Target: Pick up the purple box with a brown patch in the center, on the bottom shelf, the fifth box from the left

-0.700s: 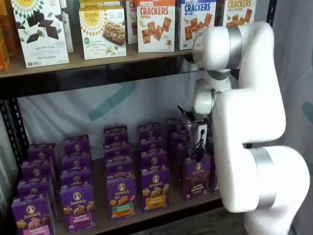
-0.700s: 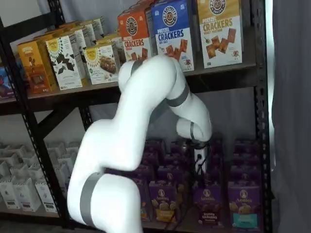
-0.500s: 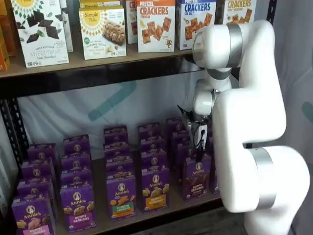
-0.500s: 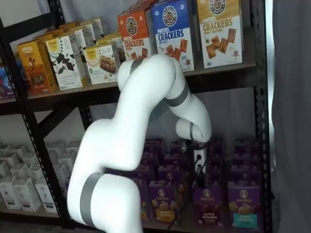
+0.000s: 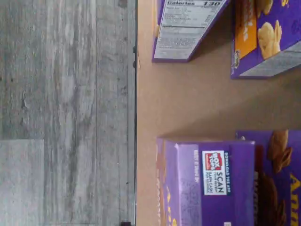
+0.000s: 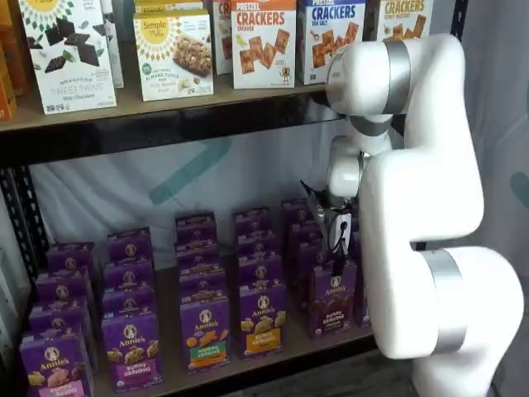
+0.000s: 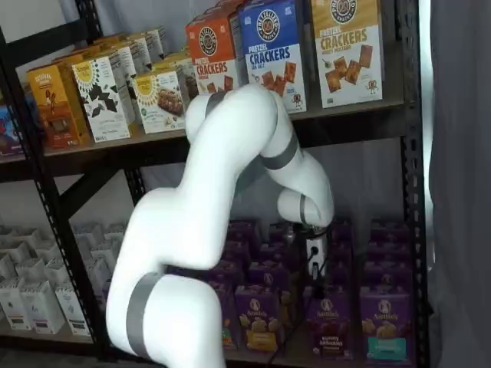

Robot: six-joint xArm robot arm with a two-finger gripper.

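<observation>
The purple box (image 6: 333, 299) with a dark brown band stands at the front of its row on the bottom shelf (image 6: 170, 368). It also shows in a shelf view (image 7: 327, 322). My gripper (image 6: 336, 238) hangs just above and behind the top of this box, as both shelf views show (image 7: 313, 261). Its black fingers show side-on, so I cannot tell whether they are open. No box is in them. The wrist view looks down on the box's purple top (image 5: 211, 181), with its brown-pictured front beside it, on the brownish shelf board (image 5: 188, 103).
A purple carton with an orange band (image 6: 262, 318) stands in the neighbouring row and shows in the wrist view (image 5: 268, 33). A teal-banded purple carton (image 7: 383, 326) stands on the other side. Cracker boxes (image 6: 263, 41) fill the shelf above. Grey wood floor (image 5: 66, 113) lies past the shelf's black rail.
The arm has shifted only slightly. The gripper stays above the brown-banded box. No box has moved.
</observation>
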